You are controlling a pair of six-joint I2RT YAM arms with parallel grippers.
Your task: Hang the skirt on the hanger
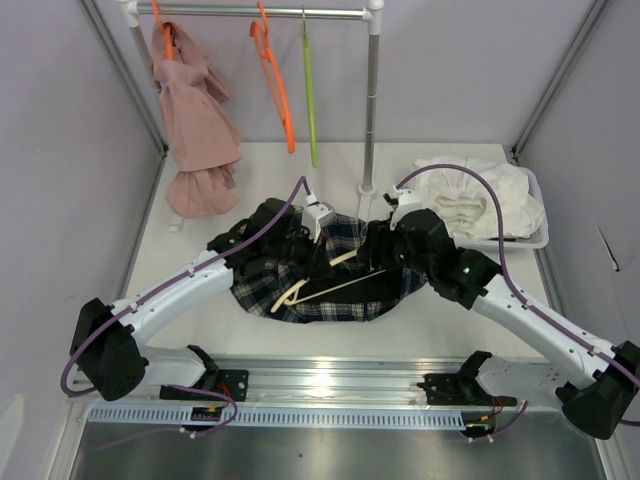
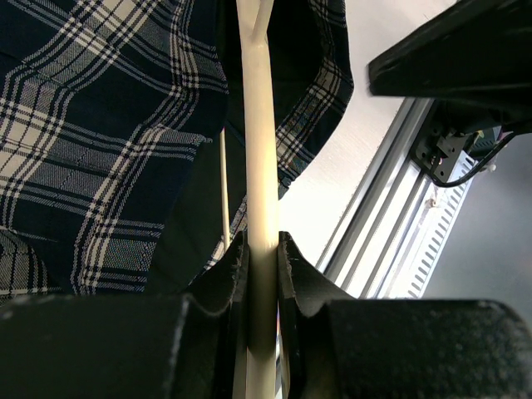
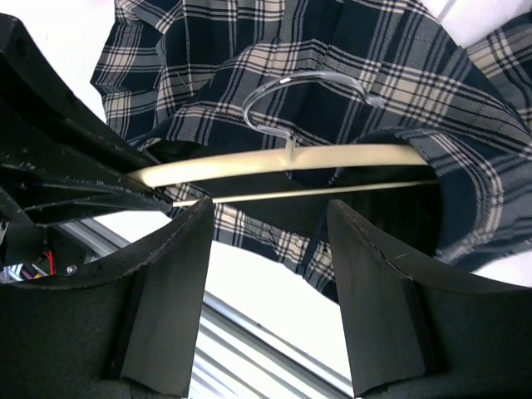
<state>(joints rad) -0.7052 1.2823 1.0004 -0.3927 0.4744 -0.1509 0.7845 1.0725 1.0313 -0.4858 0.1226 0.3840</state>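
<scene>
With our left gripper pinching the hanger and right gripper spread, we should ease the skirt over its free arm.

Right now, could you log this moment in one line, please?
left hand: shut on hanger | right hand: open | plaid skirt: hanger end inside

Both arms reach inward and meet mid-table, as I see from the top. Left arm slants up-right; left gripper is clamped tight on the hanger bar. Right arm slants up-left; right gripper has jaws spread wide, pointing left and partly down.
</scene>
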